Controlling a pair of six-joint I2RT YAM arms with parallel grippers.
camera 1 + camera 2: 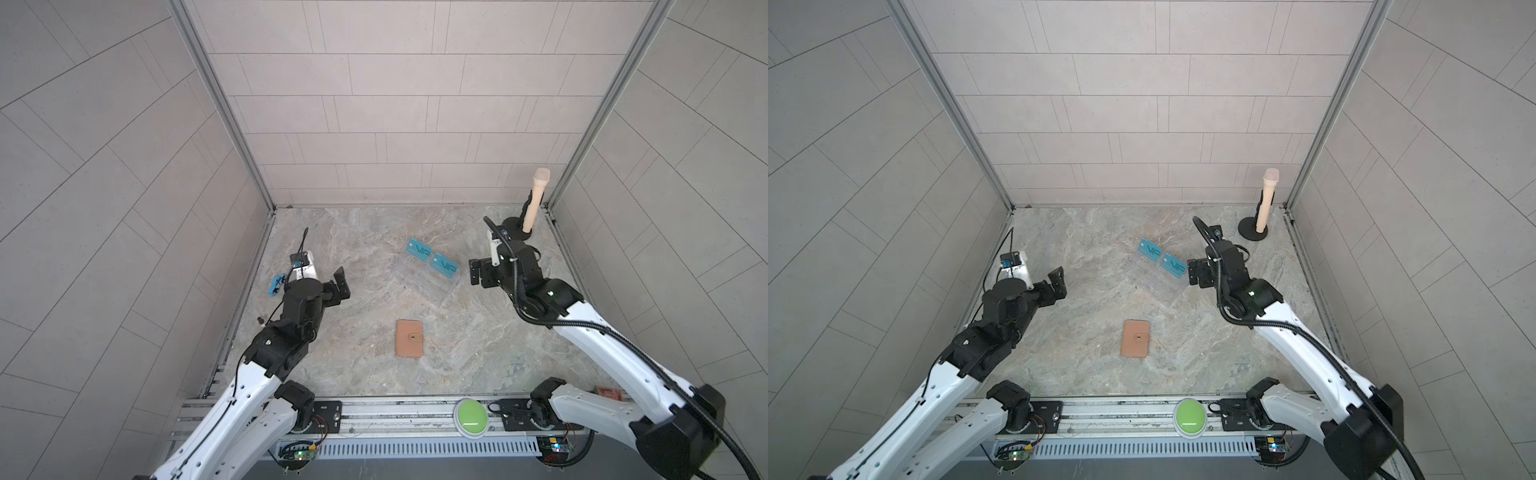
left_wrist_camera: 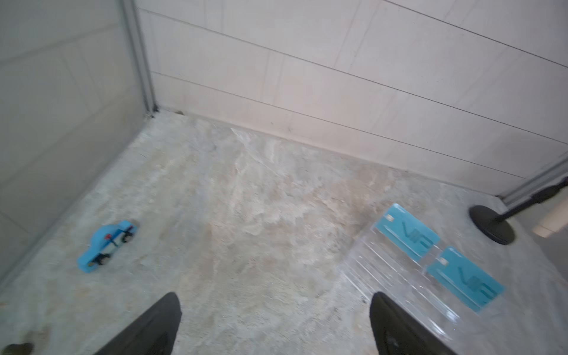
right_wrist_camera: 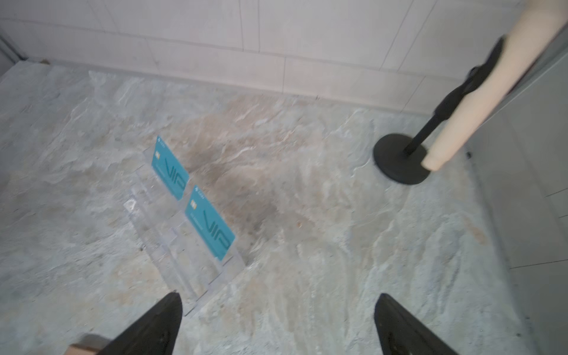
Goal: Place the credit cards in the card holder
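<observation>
Overhead, the card holder (image 1: pixel 409 338) shows whole; right wrist, perhaps its corner.

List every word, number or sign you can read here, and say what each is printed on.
"VIP": on the farther teal card, standing in the clear stand.
"VIP": on the nearer teal card, same stand.
Small print beside each card's chip: too blurred to read.
On the card holder: no lettering visible.
On the green button: a white bar, no words.
</observation>
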